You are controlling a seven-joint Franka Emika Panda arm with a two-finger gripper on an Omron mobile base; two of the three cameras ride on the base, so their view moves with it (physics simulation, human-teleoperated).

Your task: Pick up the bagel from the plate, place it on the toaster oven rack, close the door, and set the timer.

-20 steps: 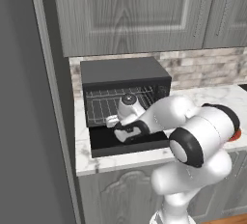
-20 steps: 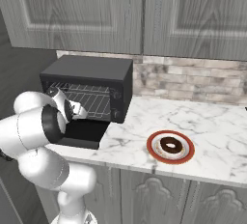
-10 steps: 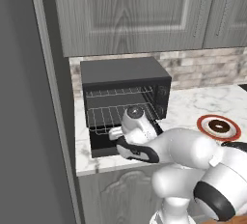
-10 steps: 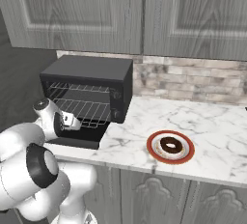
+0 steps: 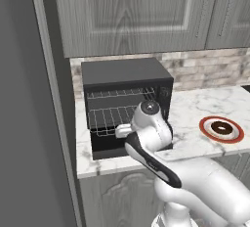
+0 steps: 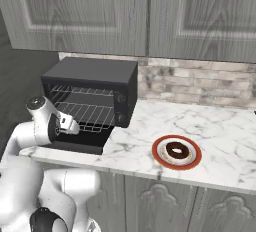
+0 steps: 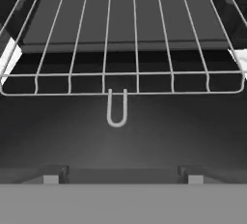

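The left base view looks forward and down from behind the arm at the toaster oven (image 5: 126, 106) and counter (image 5: 193, 111), while the right base view faces the same stretch from the other side. Both share the oven and the plate (image 6: 176, 152). The hand view sits close, facing the toaster oven rack (image 7: 123, 44) from just above the door (image 7: 120, 146).

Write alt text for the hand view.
A silvery wire toaster oven rack stretches across the black oven interior, its small front loop hanging toward the camera. Below it lies the dark lowered door; nothing sits on the rack.
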